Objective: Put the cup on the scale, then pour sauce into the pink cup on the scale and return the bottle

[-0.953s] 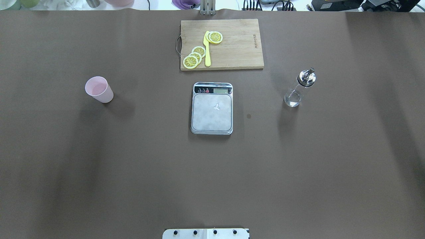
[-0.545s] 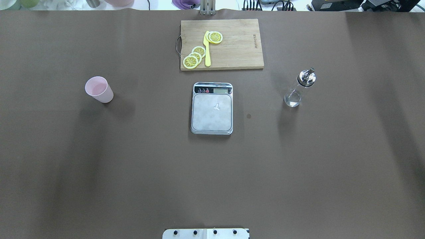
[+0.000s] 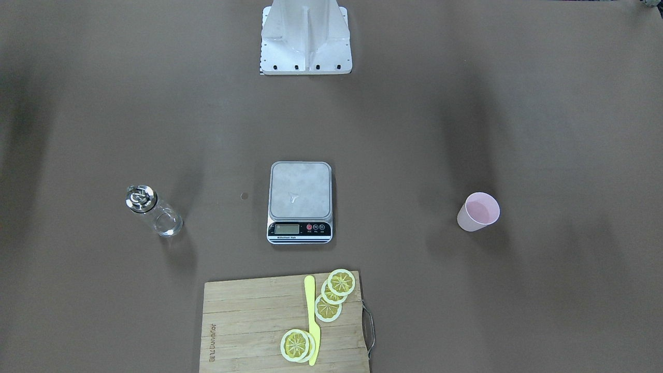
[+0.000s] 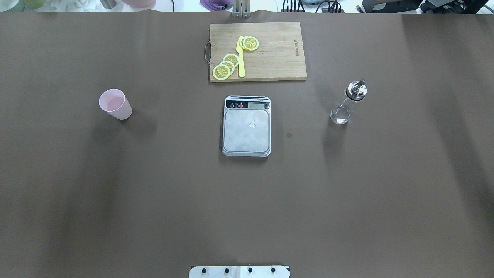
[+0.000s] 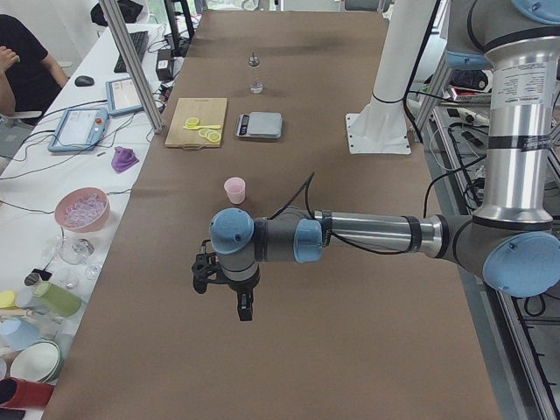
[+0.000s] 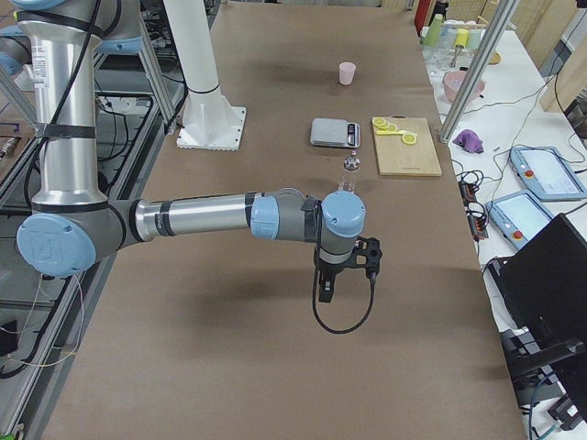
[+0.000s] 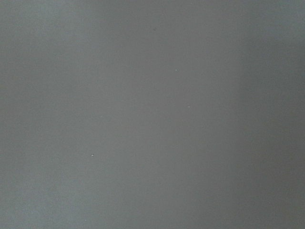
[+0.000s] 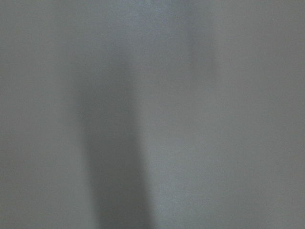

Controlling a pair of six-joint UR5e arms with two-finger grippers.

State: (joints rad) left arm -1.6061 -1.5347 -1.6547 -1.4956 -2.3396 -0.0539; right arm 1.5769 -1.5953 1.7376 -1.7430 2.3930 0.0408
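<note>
The pale pink cup (image 4: 115,104) stands upright on the brown table at the left, also seen in the front view (image 3: 478,211). The scale (image 4: 246,129) lies at the table's middle, its steel platform bare. The clear glass bottle (image 4: 347,102) with its silver spout cap stands at the right, apart from the scale. My left gripper (image 5: 223,296) shows only in the exterior left view, above the table well short of the cup (image 5: 234,189); I cannot tell whether it is open or shut. My right gripper (image 6: 346,278) shows only in the exterior right view, short of the bottle (image 6: 349,174); cannot tell. Both wrist views show only table surface.
A wooden cutting board (image 4: 270,58) with lemon slices (image 4: 225,66) and a yellow knife (image 4: 241,58) lies just beyond the scale. The robot's base plate (image 3: 305,57) sits at the near edge. A side table with bowls (image 5: 81,210) and tablets runs along the far edge, with a person (image 5: 22,61) there.
</note>
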